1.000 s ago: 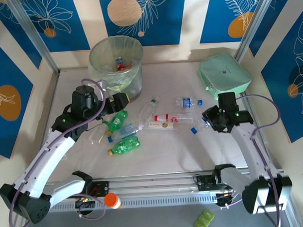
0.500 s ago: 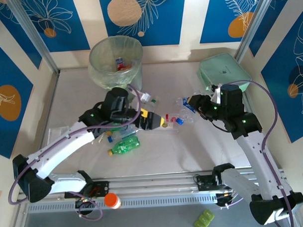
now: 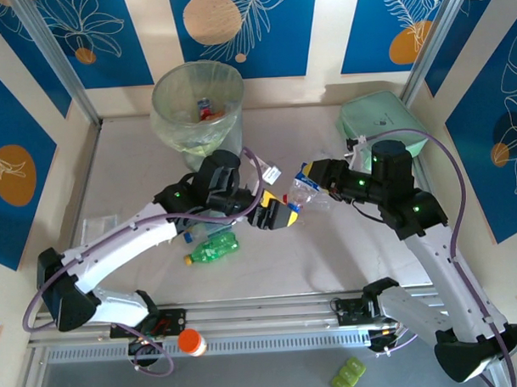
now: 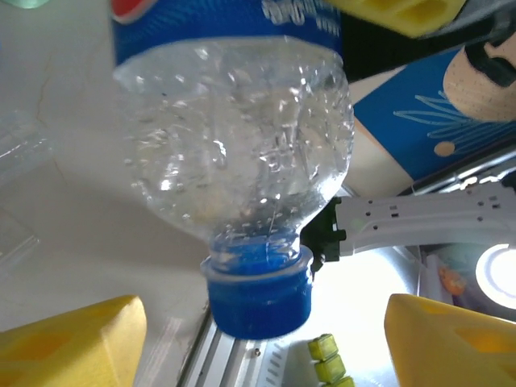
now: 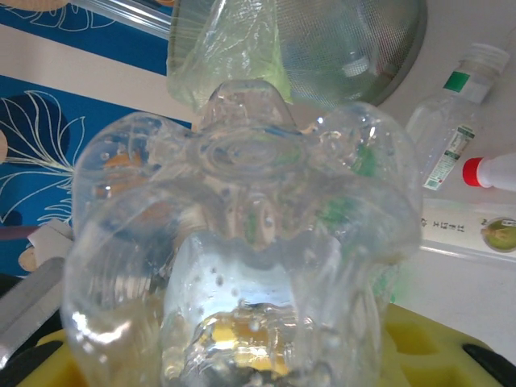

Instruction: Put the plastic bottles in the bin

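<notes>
My right gripper (image 3: 313,176) is shut on a clear plastic bottle (image 3: 301,193) with a blue label, holding it in the air above the table's middle. In the right wrist view the bottle's base (image 5: 242,234) sits between my yellow fingers (image 5: 439,347). My left gripper (image 3: 280,212) meets it from the left. Its yellow fingers (image 4: 76,339) stand open on either side of the blue cap (image 4: 260,298) without touching it. The bin (image 3: 196,98), lined with a pale green bag, stands at the back left with bottles inside. A green bottle (image 3: 214,248) lies below my left arm.
A mint-green case (image 3: 382,125) sits at the back right. A clear bottle with a green label (image 5: 451,121) and a red-capped one (image 5: 492,172) lie on the table by a flat packet (image 5: 476,230). More flat packets (image 3: 98,226) lie at the left.
My right gripper has lifted the clear bottle and carried it left. My left gripper has swung right from near the bin to the bottle's cap, and its fingers have narrowed.
</notes>
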`<state>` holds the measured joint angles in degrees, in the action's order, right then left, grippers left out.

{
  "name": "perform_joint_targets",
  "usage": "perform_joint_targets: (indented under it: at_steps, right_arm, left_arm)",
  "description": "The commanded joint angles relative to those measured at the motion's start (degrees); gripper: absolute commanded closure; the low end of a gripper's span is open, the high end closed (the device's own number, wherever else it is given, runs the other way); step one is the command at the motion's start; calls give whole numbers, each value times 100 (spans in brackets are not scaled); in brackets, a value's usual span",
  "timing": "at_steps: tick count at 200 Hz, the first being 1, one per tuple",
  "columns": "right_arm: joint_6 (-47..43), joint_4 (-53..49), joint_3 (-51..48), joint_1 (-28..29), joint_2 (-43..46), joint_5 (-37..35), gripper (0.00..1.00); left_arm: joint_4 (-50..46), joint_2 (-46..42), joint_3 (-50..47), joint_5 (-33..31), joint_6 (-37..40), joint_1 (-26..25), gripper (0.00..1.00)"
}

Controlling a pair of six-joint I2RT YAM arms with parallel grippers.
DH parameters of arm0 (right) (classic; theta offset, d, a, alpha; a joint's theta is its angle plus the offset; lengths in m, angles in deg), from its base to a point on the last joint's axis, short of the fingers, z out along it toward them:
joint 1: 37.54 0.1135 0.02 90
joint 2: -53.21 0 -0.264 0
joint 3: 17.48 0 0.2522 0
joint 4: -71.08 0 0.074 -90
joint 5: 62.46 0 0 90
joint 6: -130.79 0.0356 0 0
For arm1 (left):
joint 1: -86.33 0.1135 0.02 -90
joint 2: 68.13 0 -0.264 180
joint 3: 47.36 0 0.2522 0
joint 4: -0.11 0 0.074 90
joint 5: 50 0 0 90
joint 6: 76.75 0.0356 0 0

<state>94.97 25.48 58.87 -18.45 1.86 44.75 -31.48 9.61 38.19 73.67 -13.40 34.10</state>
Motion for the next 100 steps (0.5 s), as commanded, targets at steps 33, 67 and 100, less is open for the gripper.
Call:
perform_joint_targets:
  at_steps: [33,67,100]
  right_arm:
    - [280,429,-194,244,245,179,59]
    - [191,298,-251,445,350,-113,59]
    - [125,240,-291,464,356,-196,59]
  left_arm:
    - [309,255,315,75,-121,-125,44]
    - [322,293,388,45,-138,-122,56]
    - [401,304,306,-15,-186,-134,71]
